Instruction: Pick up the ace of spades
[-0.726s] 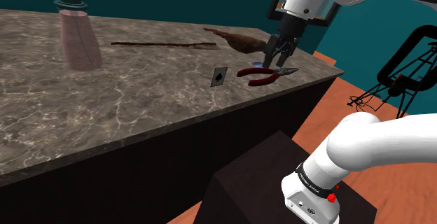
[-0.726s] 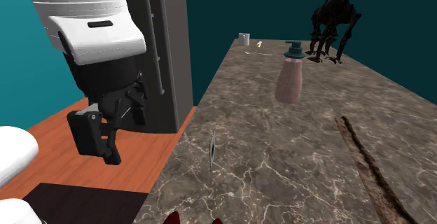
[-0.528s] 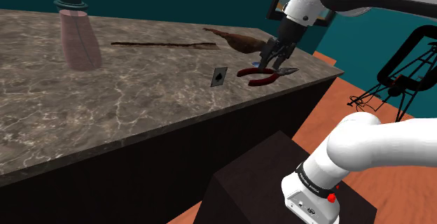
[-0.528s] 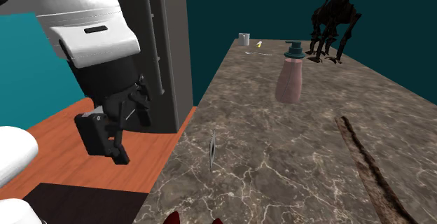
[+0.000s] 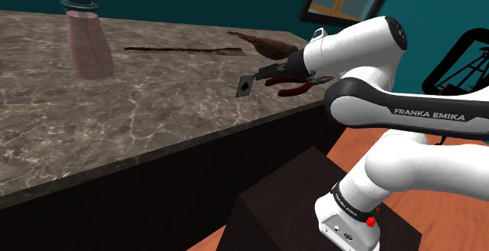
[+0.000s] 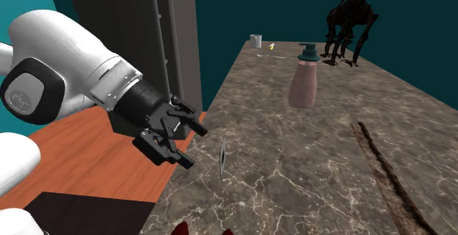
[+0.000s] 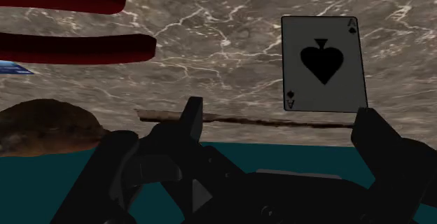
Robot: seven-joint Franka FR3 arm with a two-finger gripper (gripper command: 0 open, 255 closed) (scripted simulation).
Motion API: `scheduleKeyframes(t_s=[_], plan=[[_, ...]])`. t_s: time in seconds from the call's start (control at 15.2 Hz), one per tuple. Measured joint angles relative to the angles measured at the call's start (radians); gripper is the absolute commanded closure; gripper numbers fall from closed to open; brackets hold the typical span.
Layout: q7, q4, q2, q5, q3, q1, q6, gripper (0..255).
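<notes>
One card is the whole game here, so sweep across the marble countertop (image 5: 157,108) in the shoulder view from its left. A pink soap dispenser (image 5: 86,41) with a dark pump stands well back from the counter's near edge. Next comes a long dark stick (image 5: 184,49) lying flat toward the far edge, with a brown bird figure near its end. Then there it is, the ace of spades (image 5: 245,86), standing upright close to the near edge and not far from the corner nearest the arm. Its face is turned toward the robot, and the second exterior view catches it edge-on as a thin sliver. Just beside it hangs the gripper (image 6: 193,145), laid over almost level and pointing in across the counter's edge at the card. The fingers (image 7: 192,121) are spread wide with nothing between them. In the wrist view the spade fills the card's face, but it sits off toward one finger rather than centred in the gap, and there is no contact. Further right, red-handled pliers (image 5: 298,87) lie by the corner, close under the wrist. My read is that this is the approach, lining up before the grab. The next move calls for a small sideways correction to centre the card, a gentle push forward until the fingers straddle it, then a soft close. A thin standing card will likely tip at the slightest nudge.
</notes>
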Motion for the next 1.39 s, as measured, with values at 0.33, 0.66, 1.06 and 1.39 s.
scheduleKeyframes(t_s=[0.33,0.66,1.06,1.39], plan=[[0.212,-0.011,0.088,0.119,0.495,-0.359,0.422,0],[0.373,-0.026,0.134,0.189,0.814,-0.598,0.890,0],[0.419,-0.034,0.139,0.212,0.913,-0.664,0.955,255],[0.420,-0.035,0.139,0.213,0.914,-0.665,0.957,255]])
